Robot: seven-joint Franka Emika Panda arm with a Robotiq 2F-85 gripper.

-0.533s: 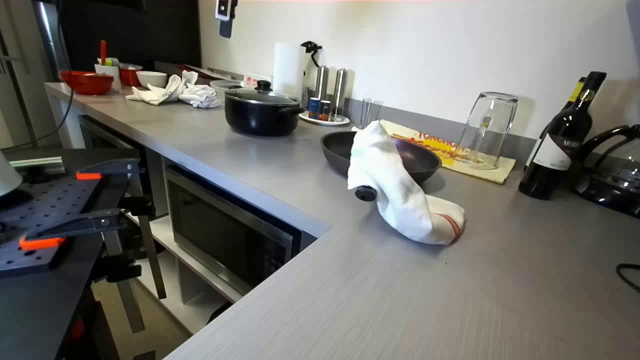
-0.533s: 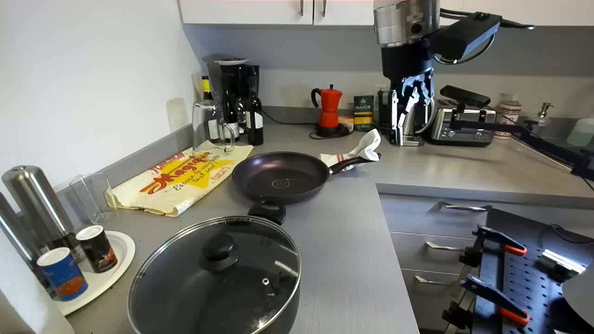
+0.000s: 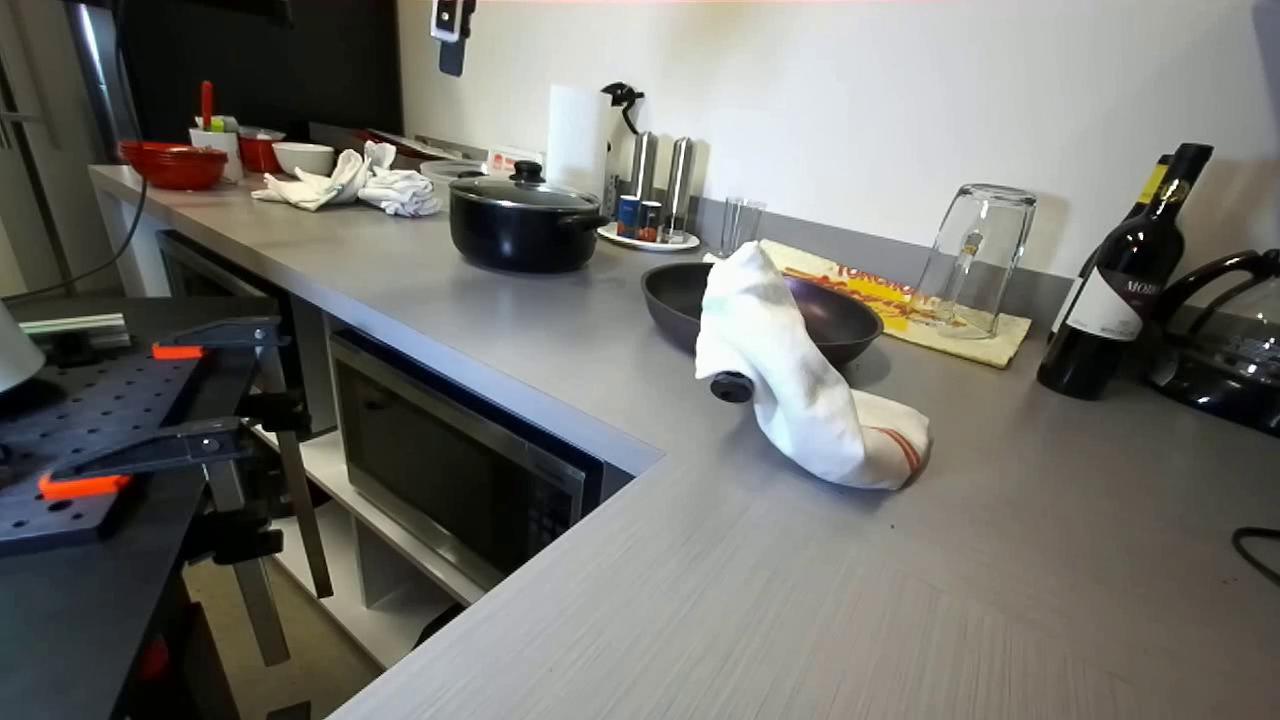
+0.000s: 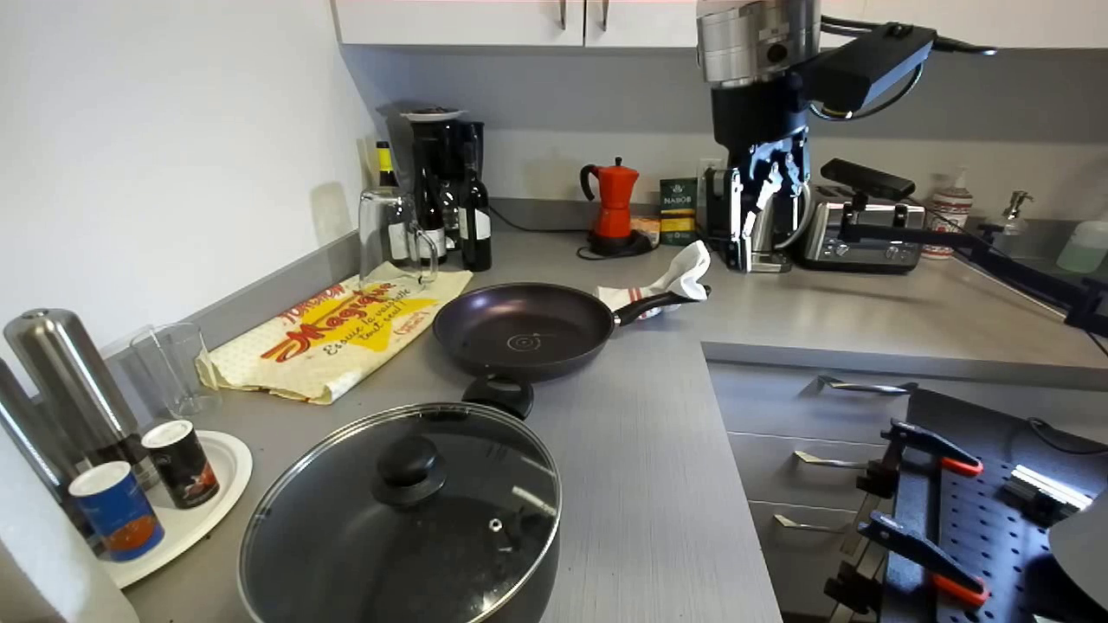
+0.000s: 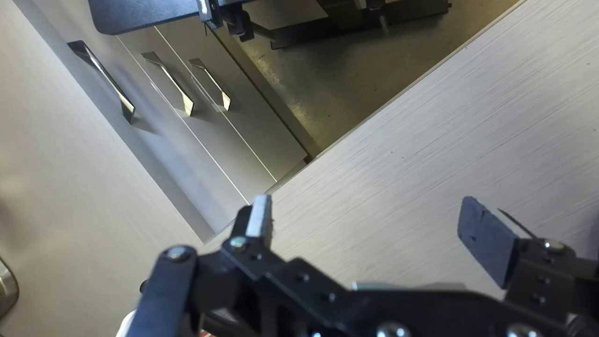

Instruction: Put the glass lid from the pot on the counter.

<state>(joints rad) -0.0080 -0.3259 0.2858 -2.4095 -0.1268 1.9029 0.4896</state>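
Note:
The glass lid [image 4: 312,510] sits on the black pot [image 4: 544,575], its dark knob upright in the centre. Both also show in an exterior view, the lid [image 3: 560,194] flat on the pot [image 3: 525,238]. The pot stands on the grey counter [image 4: 645,484]. My gripper [image 4: 762,238] hangs pointing down at the far part of the counter, well apart from the pot and lid. In the wrist view my gripper [image 5: 374,227] has its fingers wide apart with only bare counter [image 5: 398,187] between them. The lid and pot are out of the wrist view.
A dark frying pan [image 4: 528,333] stands right behind the pot, its handle over a white cloth [image 3: 790,370]. A plate with cups [image 4: 227,467], clear glasses [image 4: 177,372] and an upturned glass jar [image 4: 385,234] line the wall. A toaster [image 4: 866,234] is near my gripper.

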